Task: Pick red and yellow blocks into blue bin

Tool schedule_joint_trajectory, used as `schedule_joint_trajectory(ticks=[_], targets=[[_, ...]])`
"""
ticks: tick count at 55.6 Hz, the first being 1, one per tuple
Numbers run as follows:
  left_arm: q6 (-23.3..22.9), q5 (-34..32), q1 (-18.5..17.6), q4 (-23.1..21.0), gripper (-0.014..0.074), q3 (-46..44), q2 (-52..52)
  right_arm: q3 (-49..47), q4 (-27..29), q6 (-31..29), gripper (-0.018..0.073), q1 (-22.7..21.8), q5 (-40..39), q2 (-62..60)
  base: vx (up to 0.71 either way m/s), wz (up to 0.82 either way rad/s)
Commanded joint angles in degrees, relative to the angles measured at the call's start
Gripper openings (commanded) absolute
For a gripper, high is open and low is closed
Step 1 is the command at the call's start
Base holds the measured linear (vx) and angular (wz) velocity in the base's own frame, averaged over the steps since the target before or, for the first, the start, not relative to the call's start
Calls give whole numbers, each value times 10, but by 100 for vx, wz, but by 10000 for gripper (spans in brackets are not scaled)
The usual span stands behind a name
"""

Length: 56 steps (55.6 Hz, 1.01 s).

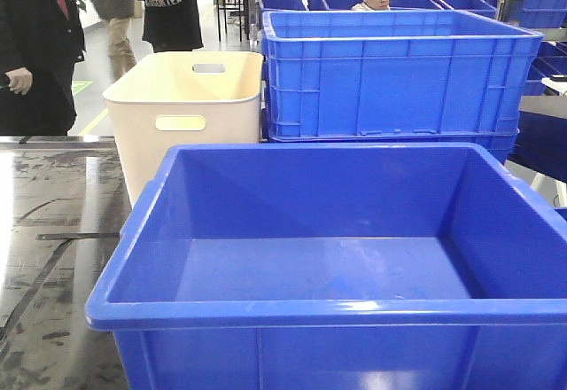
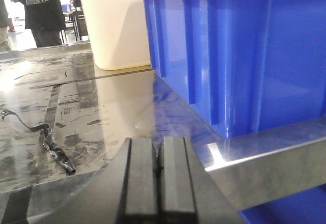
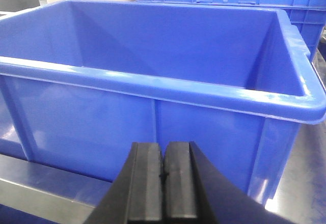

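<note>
- The blue bin (image 1: 337, 257) stands on the dark, glossy counter (image 1: 53, 230), straight ahead of the right tool (image 3: 163, 175) and to the right of the left tool (image 2: 158, 175). Its open mouth faces up, which suits dropping blocks in from above.
- The stretch of the bin's floor that shows in the front view is bare blue plastic. The near wall hides the front strip of the floor, so a block lying there could not be seen.
- No red or yellow block appears in any view, so where they lie cannot be told.
- The left tool has its two pads pressed together with nothing between them. It sits well above counter height, short of the counter's front edge and left of the bin's near corner.
- The right tool is likewise closed on nothing, level with the bin's near rim and short of it.
- A cream tub (image 1: 190, 106) stands beyond the bin, and a second blue crate (image 1: 390, 71) behind it. Blocks may sit in one of those, but their contents are hidden.
- With both tools empty and no blocks in view, this fits either blocks waiting out of sight or a finished load hidden by the wall.
</note>
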Motion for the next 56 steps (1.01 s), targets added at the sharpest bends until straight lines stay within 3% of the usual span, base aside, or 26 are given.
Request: schedule_joint_trajectory(ticks=[1, 24, 31, 37, 43, 49, 56], targets=[[-4, -46, 1, -1, 1, -9, -9, -16, 1, -2, -10, -1, -46, 4, 0, 0], [-4, -46, 1, -1, 2, -9, -9, -1, -6, 0, -10, -2, -56, 2, 0, 0], [-4, -46, 1, -1, 2, -9, -9, 90, -32, 51, -10, -2, -140, -30, 0, 0], [-4, -46, 1, -1, 2, -9, -9, 181, -88, 108, -10, -3, -236, -76, 0, 0], [-4, -46, 1, -1, 2, -9, -9, 255, -103, 128, -10, -26, -294, -121, 0, 0], [-4, -46, 1, -1, 2, -9, -9, 300, -102, 133, -10, -54, -312, -158, 0, 0], [-4, -46, 1, -1, 2, -9, -9, 297, -110, 123, -10, -76, -266, -185, 0, 0]])
